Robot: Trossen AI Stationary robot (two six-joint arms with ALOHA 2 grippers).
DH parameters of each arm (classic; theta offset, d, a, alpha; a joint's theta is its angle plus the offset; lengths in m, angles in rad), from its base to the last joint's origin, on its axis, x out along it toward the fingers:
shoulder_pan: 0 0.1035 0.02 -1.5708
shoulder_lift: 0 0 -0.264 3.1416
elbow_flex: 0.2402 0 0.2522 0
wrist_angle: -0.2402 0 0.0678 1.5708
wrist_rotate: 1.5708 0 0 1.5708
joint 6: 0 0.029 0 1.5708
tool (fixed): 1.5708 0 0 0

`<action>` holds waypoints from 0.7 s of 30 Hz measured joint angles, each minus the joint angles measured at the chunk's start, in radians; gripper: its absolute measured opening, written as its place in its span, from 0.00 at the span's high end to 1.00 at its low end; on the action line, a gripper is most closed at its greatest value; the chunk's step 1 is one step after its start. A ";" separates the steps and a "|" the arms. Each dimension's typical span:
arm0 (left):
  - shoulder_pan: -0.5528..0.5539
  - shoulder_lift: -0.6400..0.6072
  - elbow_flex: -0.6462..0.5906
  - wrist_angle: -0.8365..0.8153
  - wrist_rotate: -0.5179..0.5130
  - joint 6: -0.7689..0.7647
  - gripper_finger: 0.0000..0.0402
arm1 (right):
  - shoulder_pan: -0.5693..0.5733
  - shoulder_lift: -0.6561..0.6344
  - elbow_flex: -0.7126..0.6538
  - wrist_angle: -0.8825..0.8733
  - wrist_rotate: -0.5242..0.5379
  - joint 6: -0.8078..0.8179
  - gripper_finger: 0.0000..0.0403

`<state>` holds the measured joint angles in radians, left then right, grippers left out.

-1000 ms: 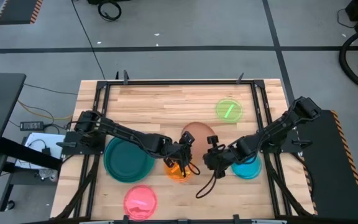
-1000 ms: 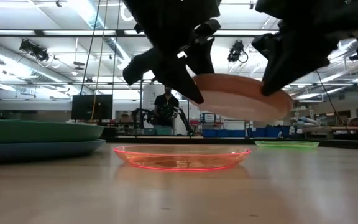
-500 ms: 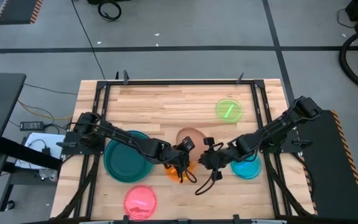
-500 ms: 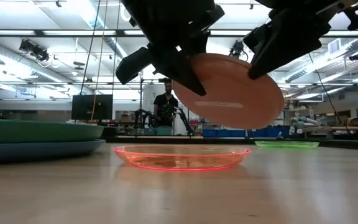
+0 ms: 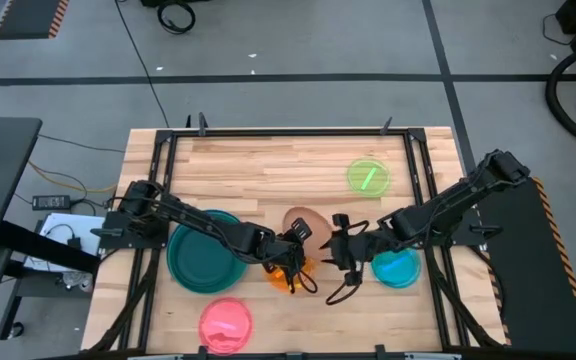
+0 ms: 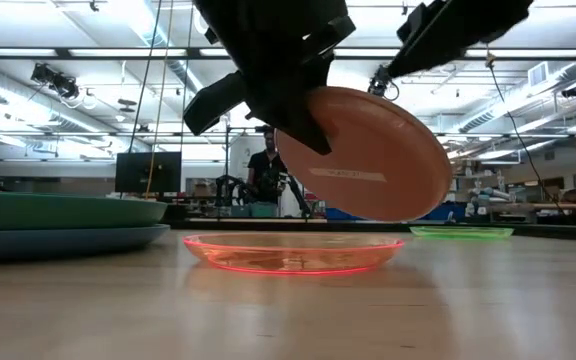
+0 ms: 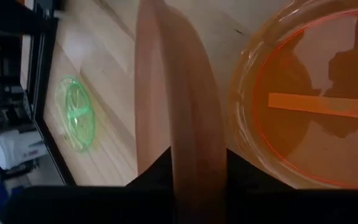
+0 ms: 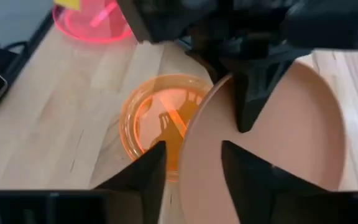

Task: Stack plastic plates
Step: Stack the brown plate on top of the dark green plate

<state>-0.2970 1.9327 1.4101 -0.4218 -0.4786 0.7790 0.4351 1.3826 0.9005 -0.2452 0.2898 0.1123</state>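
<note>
Smoothly round tan-brown plate [image 6: 373, 155], tilted.

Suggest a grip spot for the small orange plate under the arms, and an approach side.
Take the orange plate by its raised rim, one finger inside and one outside. It lies flat on the table, so pinch from above. The left gripper holds the tan plate tilted over it; use a rim section clear of that.

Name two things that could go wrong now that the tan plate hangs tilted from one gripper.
1. The left gripper pinches the tan plate only at its rim, steeply tilted, so it might slip.
2. It hangs over the orange plate, so a drop could strike that. The right gripper is open and off the plate.
</note>
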 joint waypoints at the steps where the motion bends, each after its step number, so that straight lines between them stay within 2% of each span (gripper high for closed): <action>1: 0.000 0.000 0.000 -0.004 0.000 -0.018 0.85 | 0.000 -0.015 0.000 -0.010 0.000 0.000 0.54; 4: -0.011 -0.002 0.000 -0.041 -0.017 -0.088 0.86 | 0.000 -0.056 0.000 -0.079 0.030 0.014 0.45; 8: -0.053 -0.015 0.000 -0.111 -0.145 -0.160 0.84 | -0.001 -0.088 -0.024 -0.125 0.107 0.036 0.39; 11: -0.095 -0.034 0.000 -0.169 -0.260 -0.224 0.84 | -0.001 -0.100 -0.052 -0.123 0.161 0.064 0.38; 13: -0.122 -0.052 0.000 -0.219 -0.300 -0.301 0.84 | -0.001 -0.101 -0.070 -0.123 0.201 0.094 0.39; 21: -0.241 -0.105 0.001 -0.422 -0.348 -0.678 0.85 | -0.001 -0.092 -0.085 -0.093 0.268 0.137 0.41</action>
<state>-0.5381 1.8279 1.4109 -0.8442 -0.8261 0.1009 0.4341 1.2907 0.8150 -0.3385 0.5580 0.2497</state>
